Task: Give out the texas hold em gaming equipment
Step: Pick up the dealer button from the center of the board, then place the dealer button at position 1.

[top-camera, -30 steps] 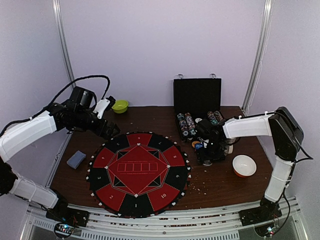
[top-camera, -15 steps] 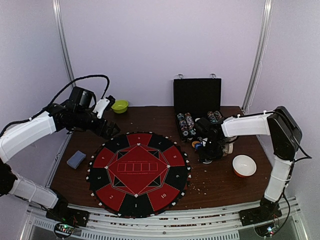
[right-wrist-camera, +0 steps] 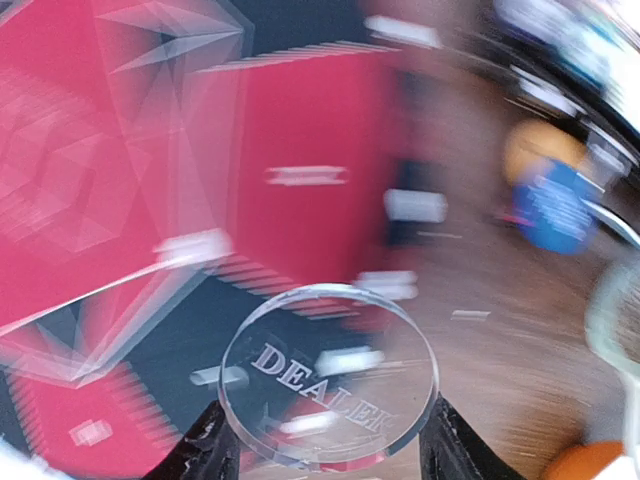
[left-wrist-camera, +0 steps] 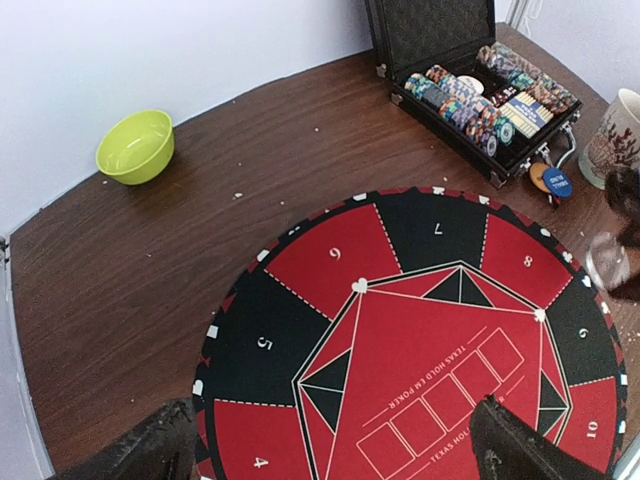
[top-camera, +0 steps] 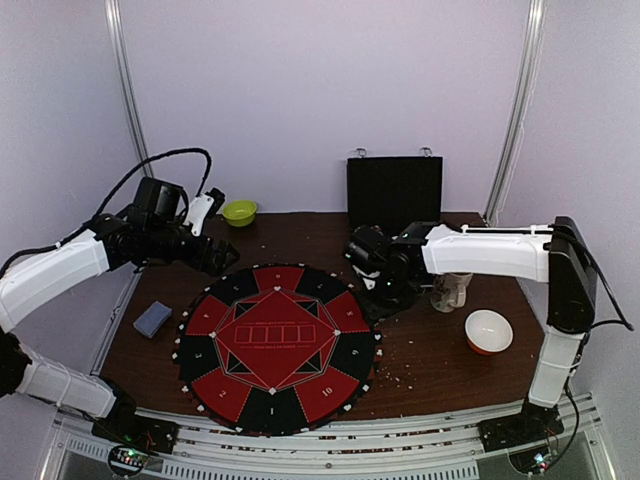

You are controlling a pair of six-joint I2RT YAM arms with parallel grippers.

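My right gripper (right-wrist-camera: 328, 455) is shut on a clear round disc (right-wrist-camera: 328, 375) engraved DEALER, held by its edges. In the top view it (top-camera: 385, 290) hovers at the upper right rim of the round red-black poker mat (top-camera: 277, 345). An orange disc (right-wrist-camera: 540, 145) and a blue disc (right-wrist-camera: 550, 205) lie on the table behind it. The open black case holds rows of striped chips (left-wrist-camera: 480, 95). A grey-blue card deck (top-camera: 152, 318) lies left of the mat. My left gripper (top-camera: 222, 255) is open and empty above the mat's upper left (left-wrist-camera: 330, 460).
A green bowl (top-camera: 239, 211) stands at the back left. A white mug (top-camera: 450, 290) stands right of my right gripper, and an orange-rimmed white bowl (top-camera: 488, 331) nearer the front right. The case lid (top-camera: 393, 195) stands upright at the back.
My right gripper has swung left from beside the mug and case to the mat's upper right rim, with the clear disc in it. The left arm has hardly moved.
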